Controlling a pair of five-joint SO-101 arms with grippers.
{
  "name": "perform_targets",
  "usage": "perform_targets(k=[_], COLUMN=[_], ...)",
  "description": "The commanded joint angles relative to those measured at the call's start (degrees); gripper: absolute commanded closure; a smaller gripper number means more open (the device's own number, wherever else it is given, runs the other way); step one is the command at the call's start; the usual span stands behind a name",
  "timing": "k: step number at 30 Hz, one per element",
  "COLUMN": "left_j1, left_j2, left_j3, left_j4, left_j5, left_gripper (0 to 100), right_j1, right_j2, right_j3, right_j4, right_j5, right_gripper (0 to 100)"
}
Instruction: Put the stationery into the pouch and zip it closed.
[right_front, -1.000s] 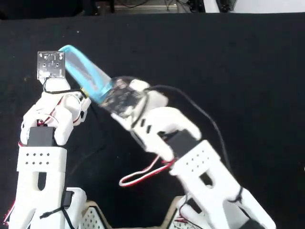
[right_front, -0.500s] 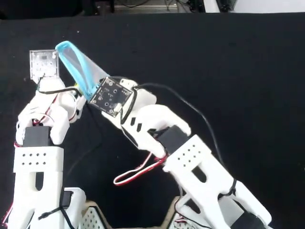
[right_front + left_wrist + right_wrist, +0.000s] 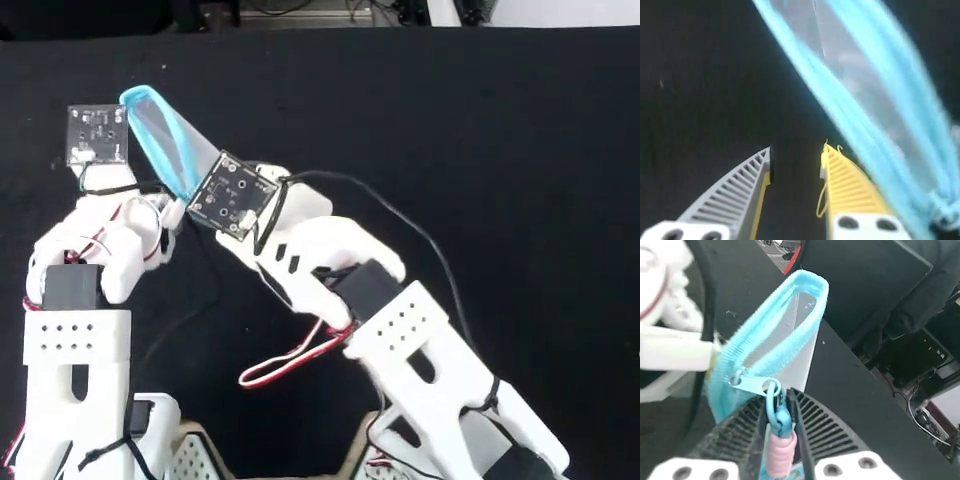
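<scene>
We note a table point(image 3: 520, 150) with a matte black top, which we take as our reference. Beyond the table's far edge runs a strip of clutter, with dark cables point(image 3: 290, 10) near the middle of that edge and a white surface point(image 3: 560, 12) off the far right corner. In the right wrist view, past the table's edge, we log a red item point(image 3: 794, 257), a large dark bulky shape point(image 3: 875, 275) just beside it, and pale wires point(image 3: 922, 417) lower down, well below table level.

Left gripper point(image 3: 796, 150) spread beside the pouch point(image 3: 860, 75)
Its grey finger point(image 3: 735, 195) and yellow finger point(image 3: 850, 185) stand apart over black table point(image 3: 700, 75); the clear, blue-edged pouch slants from the gripper's twelve o'clock to its four, just beside the yellow finger
</scene>
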Motion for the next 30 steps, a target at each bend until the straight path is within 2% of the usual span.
perform_targets(k=[1,7,11,15,20,30], left_j1=[0.57,7.16,11.38,12.79,12.44,12.97], left_j2=[-1.85,-9.49,-16.0,-20.92,-21.98,-21.98], left_j3=[-5.23,-8.92,-6.46,-3.12,1.8,7.25], left_j4=[5.19,15.38,15.74,15.65,10.37,2.46], left_j5=[0.18,0.18,0.18,0.18,0.18,0.35], left_gripper=[83,83,83,83,77,77], right_j1=[1.49,1.49,1.58,1.58,1.58,1.58], right_j2=[-4.26,-6.73,-6.81,-6.9,-6.9,-6.81], right_j3=[-0.75,1.54,1.63,1.54,1.54,1.63], right_j4=[0.62,0.18,0.44,0.26,0.26,0.18], right_j5=[-0.53,-0.26,-0.18,-0.18,-0.26,-0.18], right_gripper=[98.8,98.8,98.8,98.8,98.8,98.8])
